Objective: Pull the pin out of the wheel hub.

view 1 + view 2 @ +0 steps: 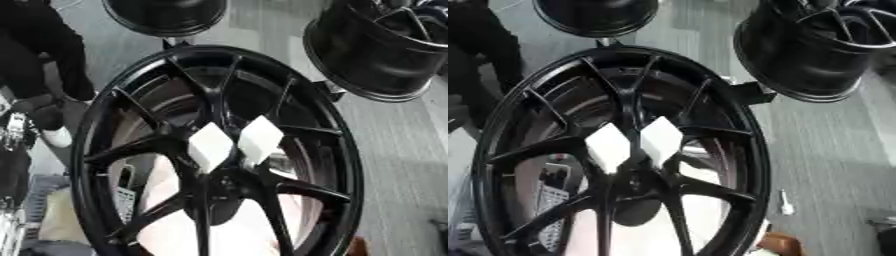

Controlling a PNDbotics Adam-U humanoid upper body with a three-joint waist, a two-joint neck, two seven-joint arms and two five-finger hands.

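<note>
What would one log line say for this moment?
wheel: black, fills view | hub: two white pieces just above it | pin: cannot make out | hands: left at left edge, right not in view

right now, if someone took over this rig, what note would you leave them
Only the left hand shows, at the left edge of the left eye view.
The black wheel fills the view, standing close ahead, spokes meeting at its hub.
Two white diamond-shaped pieces sit side by side just above the hub; I cannot tell whether either is the pin.
Two more dark wheels lie behind.
No pull is visibly started: find the pin, grasp it, draw it out.
</note>
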